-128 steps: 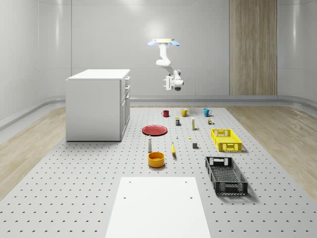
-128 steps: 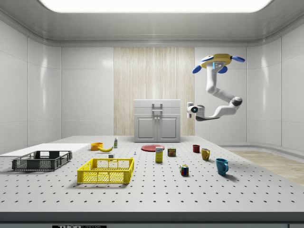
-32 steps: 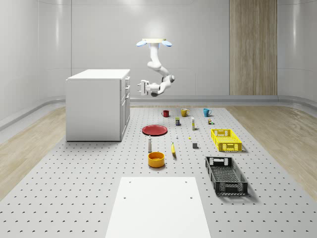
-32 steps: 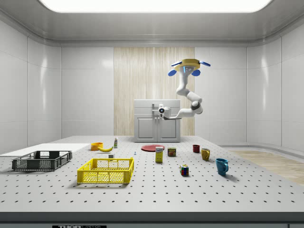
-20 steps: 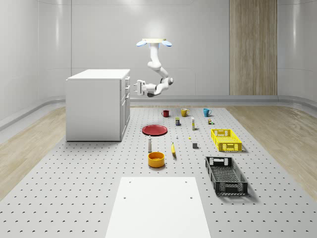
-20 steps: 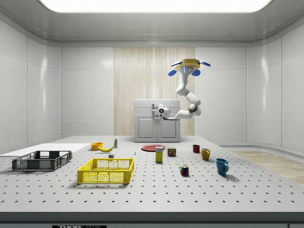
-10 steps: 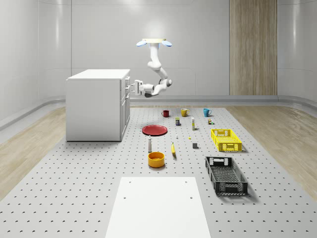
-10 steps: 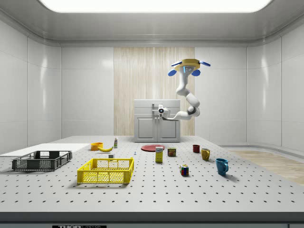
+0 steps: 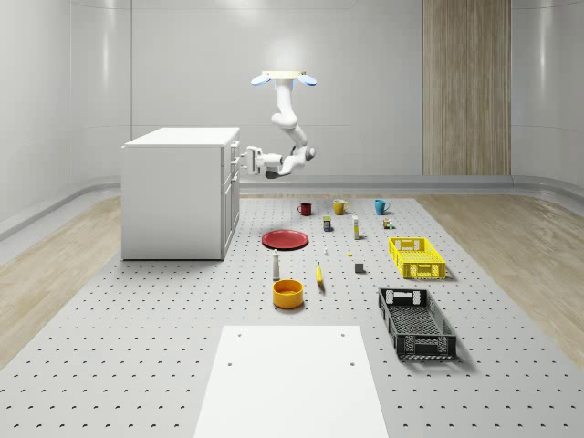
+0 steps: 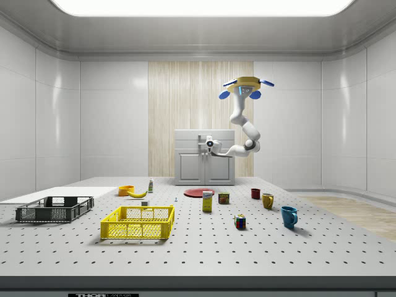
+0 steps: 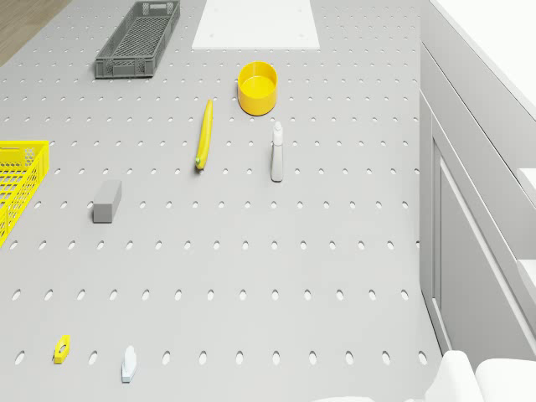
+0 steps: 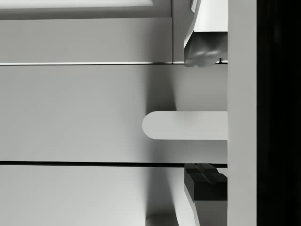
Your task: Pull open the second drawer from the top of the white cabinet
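Observation:
The white cabinet (image 9: 178, 193) stands at the whole-scene view's left, its drawer fronts facing the drone (image 9: 284, 79), which hovers beside it above the table. The arm reaches sideways to the upper drawers. In the wrist view a white drawer handle (image 12: 183, 125) lies between the two fingertips, and my gripper (image 12: 202, 114) is open around it. One fingertip (image 12: 201, 49) is on one side of the handle and the dark pad (image 12: 203, 178) on the other, neither touching it. In the side view the gripper (image 10: 208, 143) is in front of the cabinet (image 10: 204, 166).
A red plate (image 9: 285, 239), a bottle (image 9: 276, 265), a yellow bowl (image 9: 287, 293) and a banana (image 9: 319, 275) lie on the table near the cabinet. Mugs (image 9: 340, 207), a yellow crate (image 9: 416, 257) and a black crate (image 9: 416, 323) lie further to the whole-scene view's right.
The drone came nearer the cabinet and now holds its place. The arm stretched toward the drawer fronts, bringing the gripper from mid-air up to the handle.

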You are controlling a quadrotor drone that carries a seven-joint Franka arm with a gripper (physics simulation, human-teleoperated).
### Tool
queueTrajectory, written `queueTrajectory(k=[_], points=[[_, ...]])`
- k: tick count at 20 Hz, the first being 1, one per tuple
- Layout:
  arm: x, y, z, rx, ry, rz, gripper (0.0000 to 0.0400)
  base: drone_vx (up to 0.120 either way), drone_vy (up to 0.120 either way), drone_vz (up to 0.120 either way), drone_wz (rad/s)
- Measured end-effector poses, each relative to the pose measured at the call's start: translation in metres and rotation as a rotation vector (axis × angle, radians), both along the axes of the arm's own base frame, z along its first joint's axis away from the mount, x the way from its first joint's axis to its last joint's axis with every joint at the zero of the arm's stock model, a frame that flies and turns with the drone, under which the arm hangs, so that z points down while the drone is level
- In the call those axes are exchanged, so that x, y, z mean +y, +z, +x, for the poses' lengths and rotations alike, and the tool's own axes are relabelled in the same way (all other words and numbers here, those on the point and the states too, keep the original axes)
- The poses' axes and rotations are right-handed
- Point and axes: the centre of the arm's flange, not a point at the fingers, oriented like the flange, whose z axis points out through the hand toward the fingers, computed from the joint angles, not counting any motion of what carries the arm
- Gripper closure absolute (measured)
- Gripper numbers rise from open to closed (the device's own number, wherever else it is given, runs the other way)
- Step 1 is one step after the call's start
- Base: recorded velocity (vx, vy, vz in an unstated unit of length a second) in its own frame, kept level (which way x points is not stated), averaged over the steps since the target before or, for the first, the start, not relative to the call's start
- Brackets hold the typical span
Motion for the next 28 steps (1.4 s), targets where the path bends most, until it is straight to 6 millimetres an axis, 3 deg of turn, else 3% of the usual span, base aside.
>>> queueTrajectory(k=[8,15,24,25,28], points=[[0.019,-0.003,0.005,0.000,0.000,0.000,0.0100,0.000,0.000,0.000,0.000],[0.026,-0.003,0.023,0.000,0.000,0.000,0.0100,0.000,0.000,0.000,0.000],[0.034,-0.004,0.029,0.000,0.000,0.000,0.0100,0.000,0.000,0.000,0.000],[0.035,-0.004,0.029,0.000,0.000,0.000,0.0116,0.000,0.000,0.000,0.000],[0.035,-0.004,0.030,0.000,0.000,0.000,0.0213,0.000,0.000,0.000,0.000]])
